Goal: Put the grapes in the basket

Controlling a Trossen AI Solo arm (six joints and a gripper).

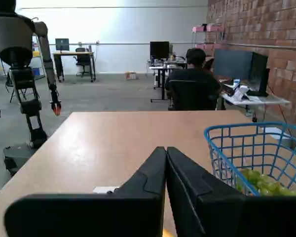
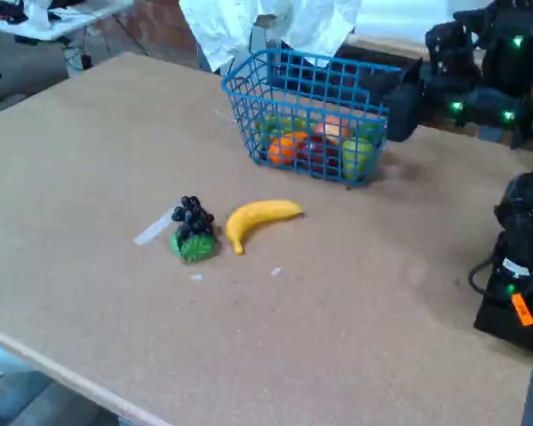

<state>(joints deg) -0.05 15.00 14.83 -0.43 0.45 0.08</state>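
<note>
In the fixed view the grapes (image 2: 193, 231), a dark purple-black bunch on a green leafy part, lie on the tan table, left of a yellow banana. The blue wire basket (image 2: 311, 106) stands farther back, with several fruits inside. My gripper (image 2: 394, 105) hovers just beyond the basket's right end, far from the grapes. The wrist view shows my gripper (image 1: 166, 149) shut, its black fingers pressed together with nothing between them. The basket (image 1: 251, 148) appears at the right of that view, and the grapes are out of it.
The banana (image 2: 260, 216) lies right of the grapes, and a small white strip (image 2: 151, 231) lies to their left. The arm's black base (image 2: 515, 275) stands at the table's right edge. A seated person (image 1: 192, 84) and a humanoid robot (image 1: 19, 59) are beyond the table.
</note>
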